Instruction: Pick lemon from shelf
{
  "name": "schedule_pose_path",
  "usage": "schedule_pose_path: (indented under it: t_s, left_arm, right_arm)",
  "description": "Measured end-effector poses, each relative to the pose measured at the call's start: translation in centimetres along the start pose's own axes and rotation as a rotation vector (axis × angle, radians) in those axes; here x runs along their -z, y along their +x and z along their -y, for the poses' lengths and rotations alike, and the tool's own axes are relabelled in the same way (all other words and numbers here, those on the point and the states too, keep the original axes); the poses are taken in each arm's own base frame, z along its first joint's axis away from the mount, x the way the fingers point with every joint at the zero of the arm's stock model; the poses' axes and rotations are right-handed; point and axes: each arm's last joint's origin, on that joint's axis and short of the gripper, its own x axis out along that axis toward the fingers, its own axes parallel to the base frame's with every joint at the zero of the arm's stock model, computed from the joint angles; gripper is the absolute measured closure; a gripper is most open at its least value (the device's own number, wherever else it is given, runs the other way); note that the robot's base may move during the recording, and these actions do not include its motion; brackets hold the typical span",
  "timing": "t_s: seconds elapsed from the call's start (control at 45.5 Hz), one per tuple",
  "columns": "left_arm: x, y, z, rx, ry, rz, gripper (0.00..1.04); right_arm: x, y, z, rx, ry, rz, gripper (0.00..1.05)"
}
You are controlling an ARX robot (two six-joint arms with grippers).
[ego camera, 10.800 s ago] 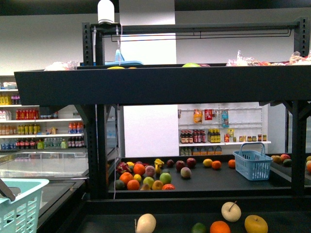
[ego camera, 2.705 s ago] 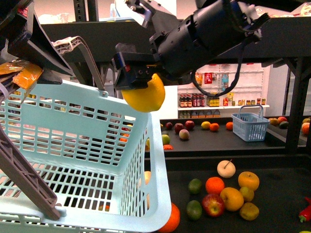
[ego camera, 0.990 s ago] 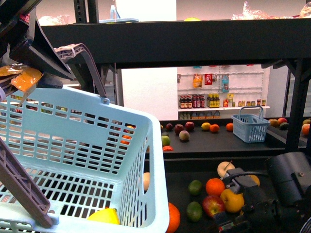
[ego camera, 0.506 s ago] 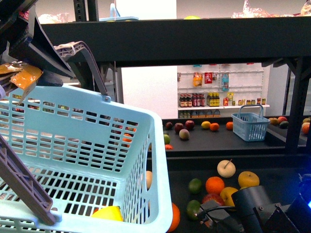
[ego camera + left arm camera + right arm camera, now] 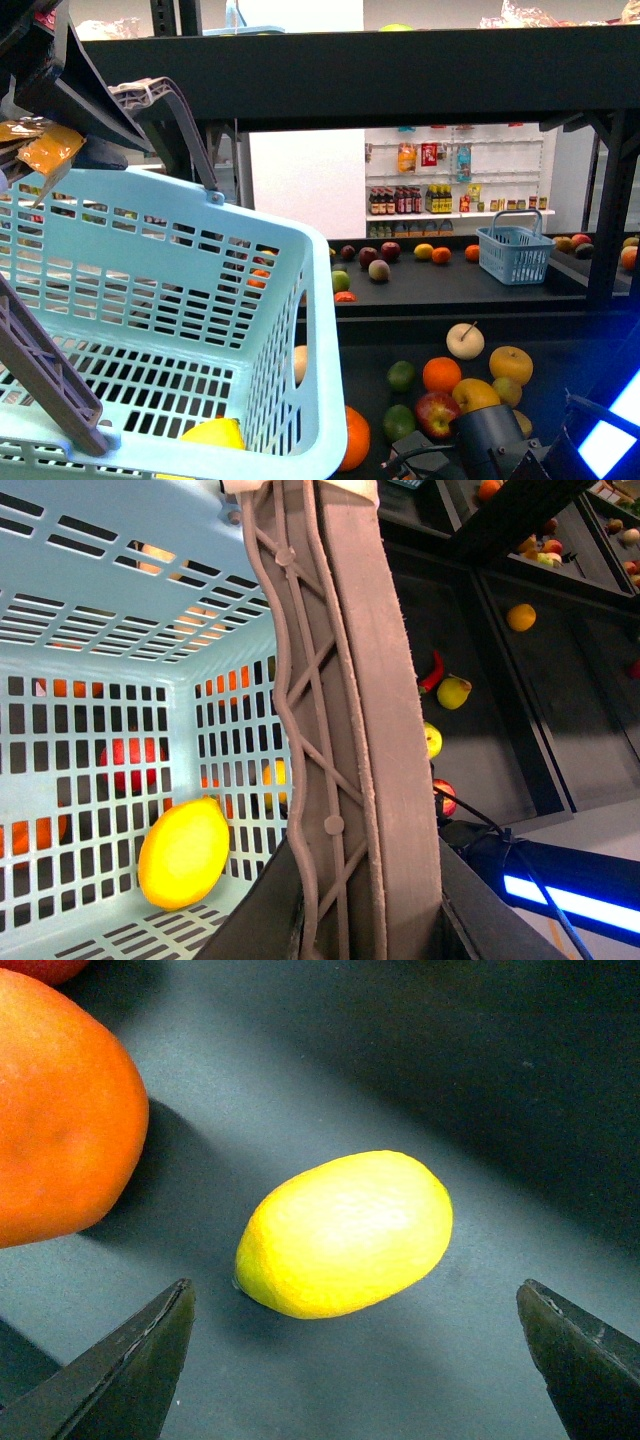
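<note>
A small bright yellow lemon (image 5: 345, 1233) lies on the shelf's black tray (image 5: 480, 1080), next to an orange (image 5: 60, 1110). My right gripper (image 5: 365, 1360) hangs open just short of the lemon, its dark fingertips (image 5: 130, 1360) wide apart on either side and not touching it. In the front view the right arm (image 5: 490, 440) is low over the shelf's front tray (image 5: 570, 350) and hides that lemon. Another lemon (image 5: 184, 852) lies loose in the light blue basket (image 5: 150, 300). My left gripper (image 5: 365, 920) is shut on the grey basket handle (image 5: 350, 700), and the basket hangs tilted.
Oranges (image 5: 441, 374), limes (image 5: 401, 376), a red apple (image 5: 437, 412) and golden-yellow fruit (image 5: 510, 364) lie on the front tray. A small blue basket (image 5: 515, 253) stands on the farther tray. A black post (image 5: 600, 230) rises at the right. White wall shelves of bottles (image 5: 430, 205) stand behind.
The right gripper, which held a lemon over the basket, let it fall in and came down to the front tray. In the last second it sank lower; the basket barely moved.
</note>
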Motion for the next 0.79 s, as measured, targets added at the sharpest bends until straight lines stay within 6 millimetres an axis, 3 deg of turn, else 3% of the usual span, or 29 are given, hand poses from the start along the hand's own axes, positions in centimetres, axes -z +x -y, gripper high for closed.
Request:
schedule_pose_path:
  t_s: [0.308, 0.792]
  left_arm:
    - [0.0, 0.0, 0.0, 0.001, 0.000, 0.000, 0.86]
    - [0.0, 0.0, 0.0, 0.000, 0.000, 0.000, 0.86]
  right_arm:
    - [0.6, 1.9, -0.9, -0.002, -0.017, -0.029, 0.08]
    - [1.1, 4.6, -0.7, 0.035, -0.020, -0.064, 0.08]
